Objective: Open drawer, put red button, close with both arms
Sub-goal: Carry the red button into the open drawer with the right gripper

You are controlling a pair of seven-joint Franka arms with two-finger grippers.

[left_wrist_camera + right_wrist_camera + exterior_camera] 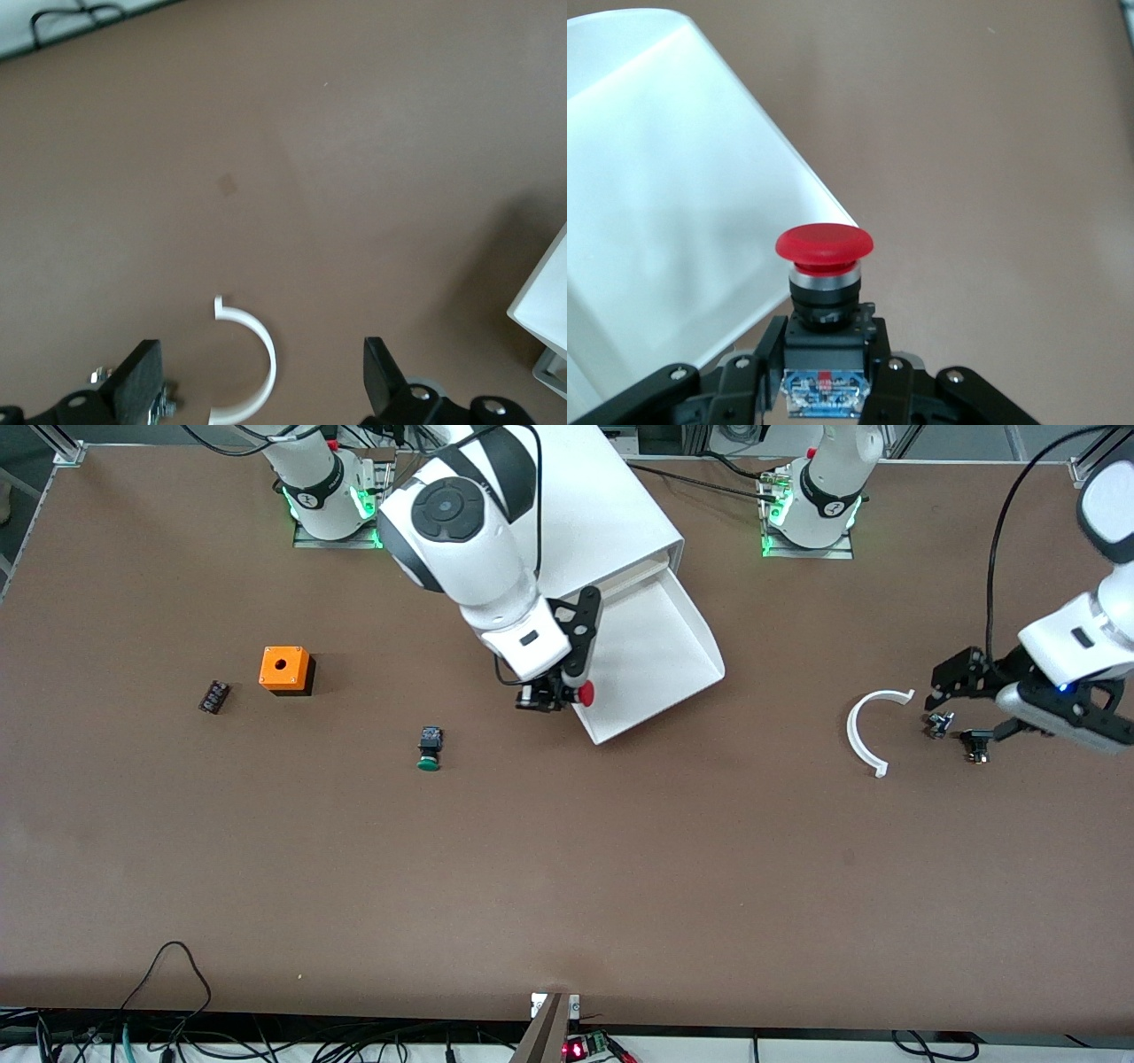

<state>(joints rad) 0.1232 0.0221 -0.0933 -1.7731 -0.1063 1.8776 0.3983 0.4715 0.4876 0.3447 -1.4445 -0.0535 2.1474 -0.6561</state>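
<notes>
The drawer [660, 646] stands pulled out of the white cabinet [594, 505], its tray bare. My right gripper [554, 693] is shut on the red button [585, 693] and holds it up at the drawer's edge toward the right arm's end, red cap toward the tray. In the right wrist view the red button [824, 266] sits between the fingers, with the drawer's rim [673, 204] beside it. My left gripper [961, 731] is open and empty, high over the table toward the left arm's end. It is moving, and its fingers [142, 381] show wide apart.
A white curved clip [866, 731] lies beside the left gripper, also in the left wrist view [252, 363]. A green-capped button [430, 748], an orange box [285, 670] and a small dark block [213, 697] lie toward the right arm's end.
</notes>
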